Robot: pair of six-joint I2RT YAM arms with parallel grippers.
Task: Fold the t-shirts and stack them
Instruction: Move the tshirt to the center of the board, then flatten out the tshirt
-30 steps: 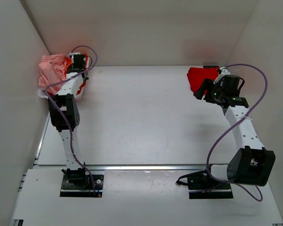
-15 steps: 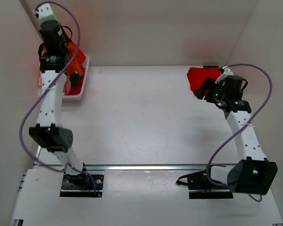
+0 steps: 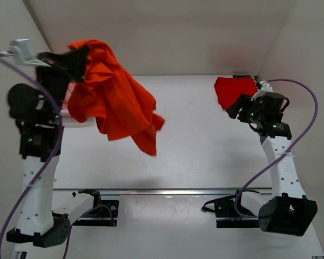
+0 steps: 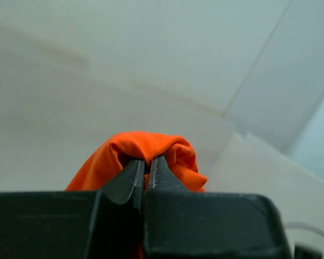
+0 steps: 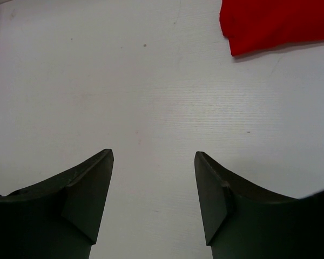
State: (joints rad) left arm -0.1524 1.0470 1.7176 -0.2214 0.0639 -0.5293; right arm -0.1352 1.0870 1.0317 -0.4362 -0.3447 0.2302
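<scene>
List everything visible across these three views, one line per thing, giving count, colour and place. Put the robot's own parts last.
Crumpled orange cloth t-shirt: one, bright orange, hanging in the air over the table's left side, pinched at its top.
Flat red cloth t-shirt: one, red, lying at the table's far right corner.
White table: one, white, under both arms.
Purple cables: two, purple, one looping along each arm.
Left gripper: one, black, high at the left, shut on the orange shirt.
Right gripper: one, black, open, over bare table beside the red shirt.
</scene>
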